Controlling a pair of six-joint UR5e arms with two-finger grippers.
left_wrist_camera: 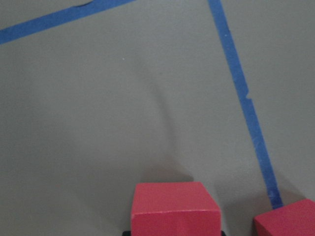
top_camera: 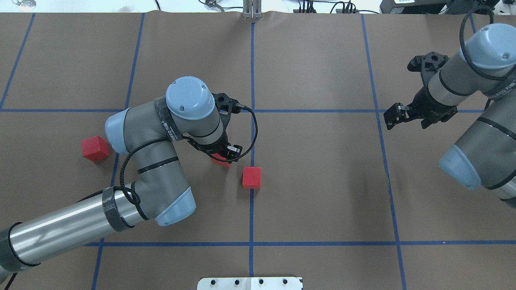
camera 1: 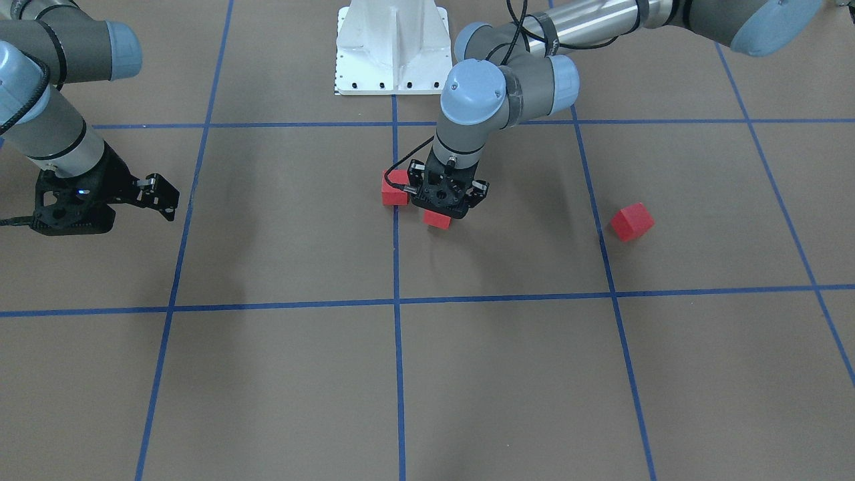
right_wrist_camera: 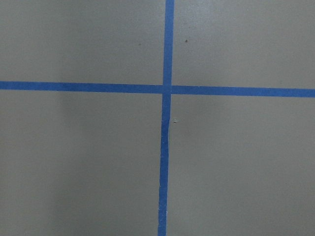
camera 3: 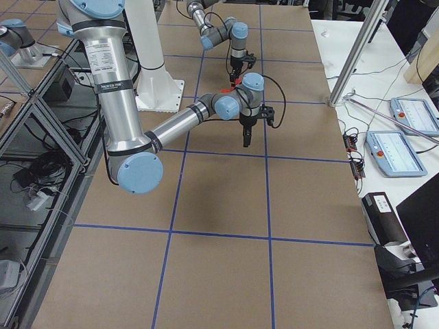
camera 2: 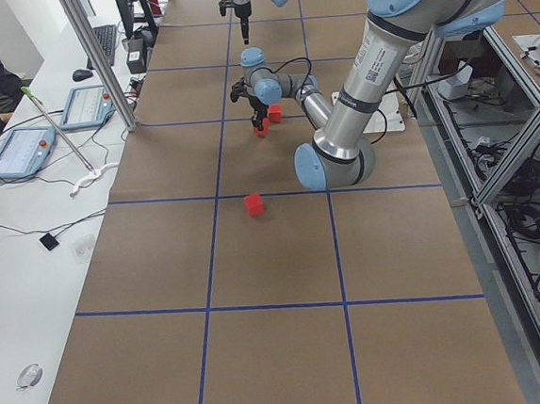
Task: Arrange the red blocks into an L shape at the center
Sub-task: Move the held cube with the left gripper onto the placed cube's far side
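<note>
Three red blocks lie on the brown table. One red block (camera 1: 437,218) (top_camera: 221,160) sits between the jaws of my left gripper (camera 1: 443,208) (top_camera: 224,156), at or just above the table; it fills the bottom centre of the left wrist view (left_wrist_camera: 175,206). A second red block (camera 1: 394,189) (top_camera: 252,177) (left_wrist_camera: 286,219) lies close beside it on the blue centre line, a small gap between them. The third red block (camera 1: 631,221) (top_camera: 95,148) (camera 2: 253,203) lies apart, out on my left. My right gripper (camera 1: 167,199) (top_camera: 391,117) hovers empty far to the right, fingers wide apart.
Blue tape lines (right_wrist_camera: 166,90) split the table into large squares. The white robot base (camera 1: 391,47) (top_camera: 250,283) stands at the table's near edge. A side desk with tablets (camera 2: 20,153) (camera 3: 401,151) and metal posts (camera 2: 96,56) runs along the far side.
</note>
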